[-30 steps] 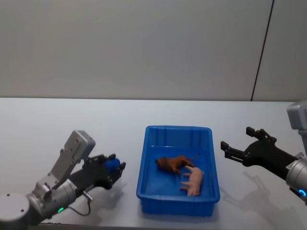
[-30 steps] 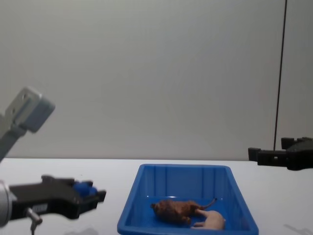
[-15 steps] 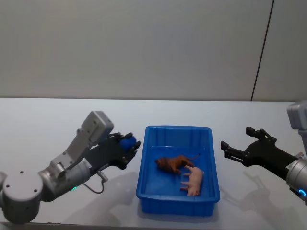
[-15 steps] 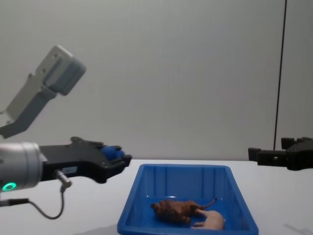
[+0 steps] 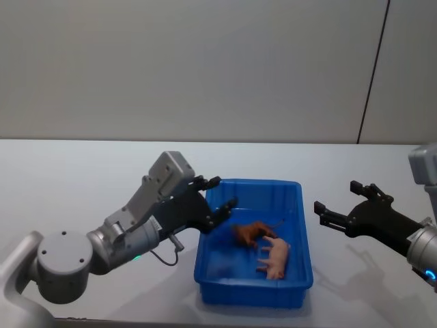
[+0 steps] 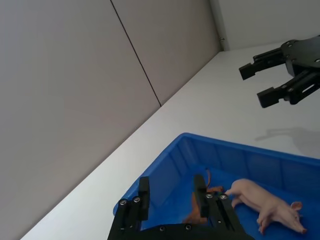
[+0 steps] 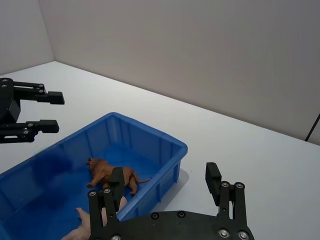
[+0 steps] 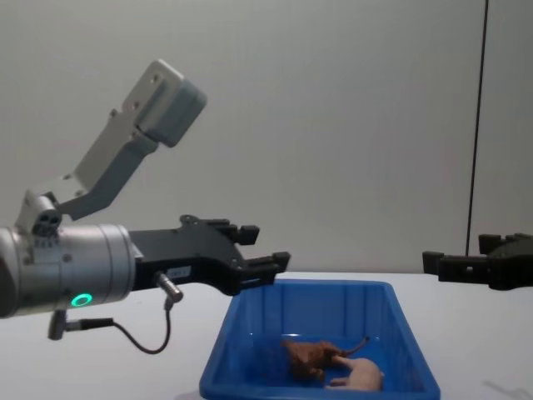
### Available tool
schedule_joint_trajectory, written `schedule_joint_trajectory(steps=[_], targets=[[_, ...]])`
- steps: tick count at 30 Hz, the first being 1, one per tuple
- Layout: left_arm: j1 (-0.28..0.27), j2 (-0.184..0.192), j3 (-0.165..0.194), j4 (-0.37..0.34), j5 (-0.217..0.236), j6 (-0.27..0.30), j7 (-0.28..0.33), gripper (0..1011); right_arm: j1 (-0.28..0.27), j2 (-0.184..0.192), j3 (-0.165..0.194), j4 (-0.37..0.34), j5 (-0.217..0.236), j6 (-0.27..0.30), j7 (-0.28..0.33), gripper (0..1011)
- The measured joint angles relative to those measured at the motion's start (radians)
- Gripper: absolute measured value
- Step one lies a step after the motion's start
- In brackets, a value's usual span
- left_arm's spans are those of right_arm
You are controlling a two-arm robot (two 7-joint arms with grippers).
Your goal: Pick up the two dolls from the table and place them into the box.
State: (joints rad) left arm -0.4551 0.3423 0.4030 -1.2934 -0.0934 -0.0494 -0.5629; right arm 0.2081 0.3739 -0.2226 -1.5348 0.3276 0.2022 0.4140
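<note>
Both dolls lie inside the blue box [image 5: 254,283]: the shaggy brown animal [image 5: 251,234] near the middle and the pale pink pig [image 5: 276,258] beside it, toward the near right. My left gripper [image 5: 220,193] hovers open over the box's left rim with nothing between its fingers. The chest view shows that left gripper [image 8: 265,246] above the rim of the box [image 8: 333,285], with the brown animal [image 8: 312,354] and pig [image 8: 360,379] below. My right gripper [image 5: 337,197] hangs open above the table [image 5: 68,178], to the right of the box.
The white table stretches wide on both sides of the box, against a plain grey wall. In the right wrist view a dark smudge [image 7: 60,160] shows on the box floor under the left gripper [image 7: 55,112].
My left gripper travelled right and upward from the table to over the box's left rim and opened. The small blue toy it held is gone from its fingers. The right arm stayed still.
</note>
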Motion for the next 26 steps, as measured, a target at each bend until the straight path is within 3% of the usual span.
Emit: schedule_joint_trajectory(steps=[5, 16, 26], targets=[[-0.003, -0.011, 0.011, -0.005, 0.001, -0.013, -0.002, 695, 0.000, 0.000, 0.000, 0.000, 0.000, 0.000, 0.000, 1001], [0.027, -0.003, 0.025, -0.074, 0.008, -0.025, 0.036, 997, 0.000, 0.000, 0.000, 0.000, 0.000, 0.000, 0.000, 1001], [0.073, 0.027, 0.028, -0.164, 0.023, -0.025, 0.098, 1001, 0.000, 0.000, 0.000, 0.000, 0.000, 0.000, 0.000, 1001]])
